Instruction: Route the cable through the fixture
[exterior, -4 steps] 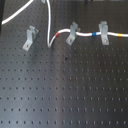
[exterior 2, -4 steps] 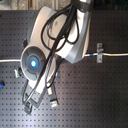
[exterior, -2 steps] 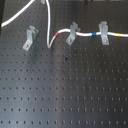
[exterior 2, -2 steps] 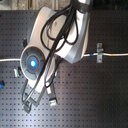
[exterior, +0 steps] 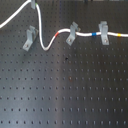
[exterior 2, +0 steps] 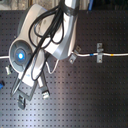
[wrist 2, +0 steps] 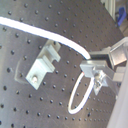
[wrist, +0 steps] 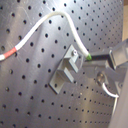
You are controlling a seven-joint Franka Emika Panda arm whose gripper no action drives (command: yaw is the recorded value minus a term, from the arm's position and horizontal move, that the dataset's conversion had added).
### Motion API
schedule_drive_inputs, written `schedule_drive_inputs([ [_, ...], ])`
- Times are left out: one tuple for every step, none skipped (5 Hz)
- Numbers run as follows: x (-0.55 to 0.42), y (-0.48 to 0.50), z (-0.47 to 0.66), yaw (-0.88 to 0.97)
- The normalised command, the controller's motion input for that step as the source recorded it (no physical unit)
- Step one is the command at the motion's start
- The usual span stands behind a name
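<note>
Gripper (wrist: pixel 102 57) pinching cable (wrist: pixel 75 37) just beside fixture (wrist: pixel 67 70) — arm and cable shifted since earlier frames — cable not yet seated in fork.

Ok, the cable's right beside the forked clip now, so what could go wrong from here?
1. In the first wrist view the cable runs past the fixture, not between its prongs; lowering could land it beside the fork.
2. The slack loop below the pincer might snag on the fixture.
3. Pulling hard could drag the cable out of the slanted clip.
</note>
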Motion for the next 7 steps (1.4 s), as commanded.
schedule_drive_inputs([
  [-0.175, 0.187, 0.4, -0.69],
  [-0.135, 0.165, 0.42, -0.73],
  [-0.407, 0.121, 0.22, -0.39],
  [-0.523, -0.169, 0.06, -0.22],
  [-0.219, -0.052, 0.17, -0.22],
  [-0.057, 0.201, 0.5, 0.0],
  [-0.072, 0.335, 0.43, 0.0],
])
